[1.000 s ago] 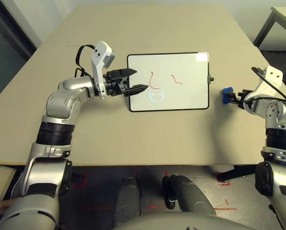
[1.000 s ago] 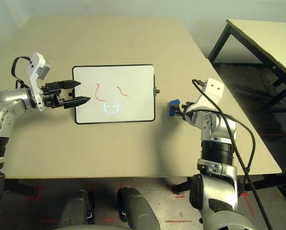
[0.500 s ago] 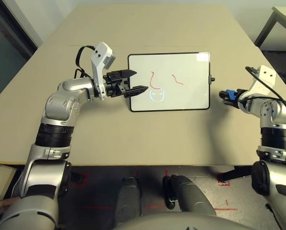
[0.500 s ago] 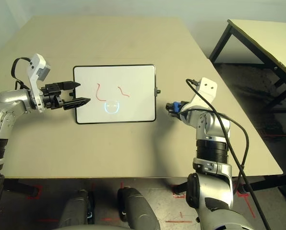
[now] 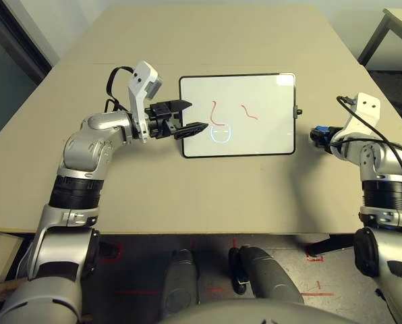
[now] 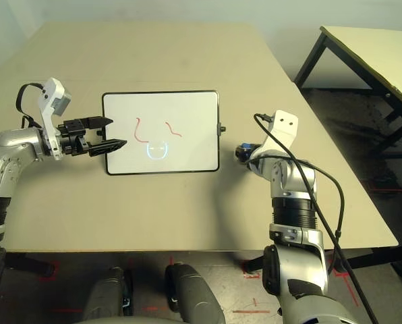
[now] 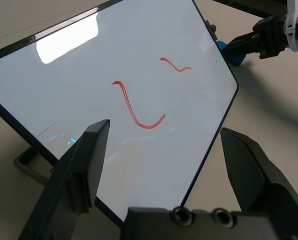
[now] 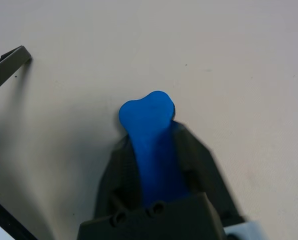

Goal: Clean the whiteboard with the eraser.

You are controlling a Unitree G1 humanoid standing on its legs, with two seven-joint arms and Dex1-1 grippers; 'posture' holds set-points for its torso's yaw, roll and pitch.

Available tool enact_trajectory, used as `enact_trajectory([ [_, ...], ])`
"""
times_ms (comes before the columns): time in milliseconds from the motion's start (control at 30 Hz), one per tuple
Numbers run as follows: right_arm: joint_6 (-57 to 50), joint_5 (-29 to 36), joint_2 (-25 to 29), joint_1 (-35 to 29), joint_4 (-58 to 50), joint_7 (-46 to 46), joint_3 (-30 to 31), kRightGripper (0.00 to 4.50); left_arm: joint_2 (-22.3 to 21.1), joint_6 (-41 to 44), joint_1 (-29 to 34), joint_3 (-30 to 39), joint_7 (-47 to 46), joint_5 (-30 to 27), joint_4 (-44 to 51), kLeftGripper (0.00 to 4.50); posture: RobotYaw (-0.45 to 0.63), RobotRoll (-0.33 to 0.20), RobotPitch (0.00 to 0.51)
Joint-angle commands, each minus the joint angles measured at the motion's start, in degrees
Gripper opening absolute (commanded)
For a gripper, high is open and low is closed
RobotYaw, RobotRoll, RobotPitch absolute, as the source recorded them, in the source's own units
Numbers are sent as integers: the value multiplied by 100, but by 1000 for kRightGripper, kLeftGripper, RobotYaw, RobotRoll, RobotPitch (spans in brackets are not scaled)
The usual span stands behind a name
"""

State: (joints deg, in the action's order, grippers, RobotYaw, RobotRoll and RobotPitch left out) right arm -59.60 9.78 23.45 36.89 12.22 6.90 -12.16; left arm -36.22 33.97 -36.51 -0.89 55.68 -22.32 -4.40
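Observation:
The whiteboard stands tilted mid-table, black-framed, with two red strokes and a faint blue smiley. My left gripper hovers open over the board's left edge; the left wrist view looks between its spread fingers at the red strokes. On the table right of the board, my right gripper is shut on the blue eraser, whose rounded tip sticks out past the fingers. The eraser also appears beyond the board's right edge.
A small black knob juts from the board's right side, close to the eraser. A second table stands off to the right. A black cable loops along my right arm. Bare tabletop lies before the board.
The right gripper's fingers have closed on the eraser, and the right wrist has turned a little toward the board. The left arm and the board have stayed put.

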Motion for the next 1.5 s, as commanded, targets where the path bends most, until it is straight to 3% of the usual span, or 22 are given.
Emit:
enact_trajectory([
  [33,-34,-73,76,-53,34,-3,34,583,-28,4,71,51,-5,-19,54,4500,-86,0,117],
  [500,-126,-6,230,15,-172,37,-118,298,10,-191,6,2,64,31,-175,4500,-93,0,103],
  [900,-247,727,471,501,-1417,815,-356,201,-29,-301,-76,-35,161,95,-330,4500,-113,0,88],
  [1167,-303,1205,188,653,-1979,1438,311,188,-53,-309,-210,-50,193,132,-407,4500,-108,0,80],
  [1500,704,637,172,642,-1550,1958,1699,187,-118,-187,-232,-30,151,103,-254,4500,-86,0,81],
])
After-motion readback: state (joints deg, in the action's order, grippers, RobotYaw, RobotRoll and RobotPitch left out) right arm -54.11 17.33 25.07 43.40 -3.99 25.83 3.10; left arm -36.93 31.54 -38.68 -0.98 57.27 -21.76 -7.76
